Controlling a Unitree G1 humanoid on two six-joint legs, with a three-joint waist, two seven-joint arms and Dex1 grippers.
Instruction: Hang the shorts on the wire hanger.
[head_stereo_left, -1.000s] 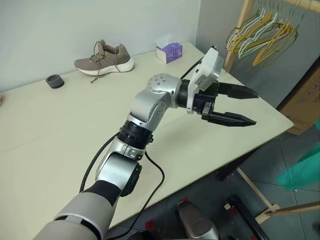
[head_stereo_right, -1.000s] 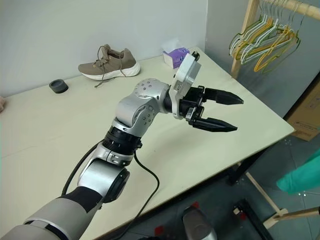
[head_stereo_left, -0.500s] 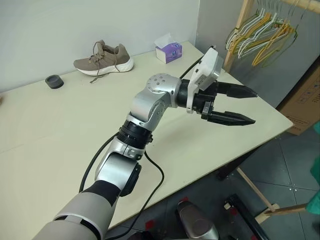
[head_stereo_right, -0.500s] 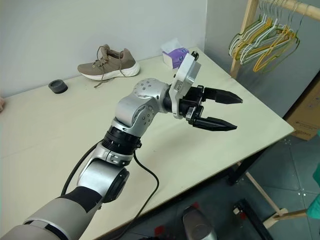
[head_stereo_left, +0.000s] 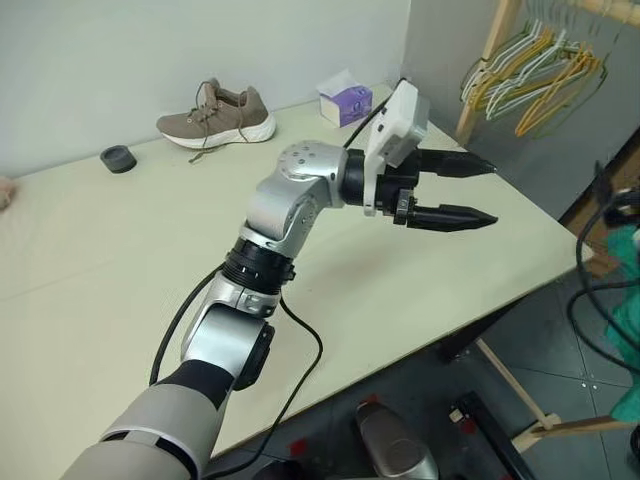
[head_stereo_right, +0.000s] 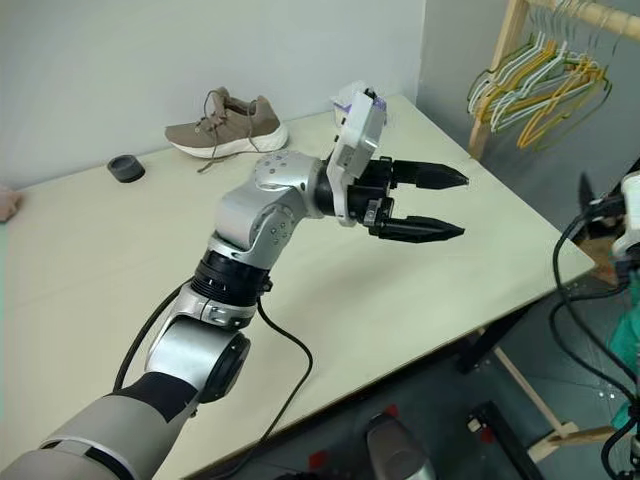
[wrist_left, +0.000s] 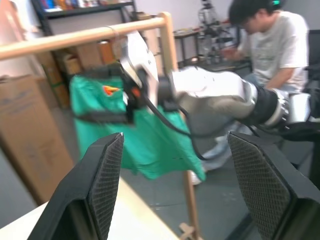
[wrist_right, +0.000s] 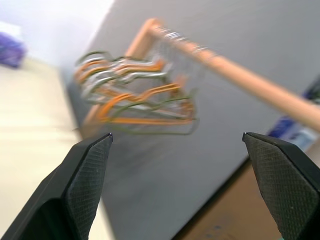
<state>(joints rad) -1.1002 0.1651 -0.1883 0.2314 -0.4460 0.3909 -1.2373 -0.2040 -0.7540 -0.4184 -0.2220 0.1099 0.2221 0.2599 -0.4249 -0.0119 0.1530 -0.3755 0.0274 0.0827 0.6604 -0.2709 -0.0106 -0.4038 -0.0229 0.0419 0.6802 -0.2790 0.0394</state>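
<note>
Your left hand (head_stereo_left: 445, 190) is reaching level over the tabletop (head_stereo_left: 100, 260), fingers apart and empty. Your right hand (wrist_left: 107, 117), fingers wide open, is pointing toward the hangers (wrist_right: 140, 105). The shorts (wrist_left: 145, 145) are hanging beyond it, near the rack.

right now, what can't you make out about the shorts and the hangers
- the wire hanger: right wrist view, blur runs it together with the orange and pale hangers, so its hook cannot be told apart.
- the shorts: left wrist view, the right arm covers part of them; eye views, cut off by the right edge.
</note>
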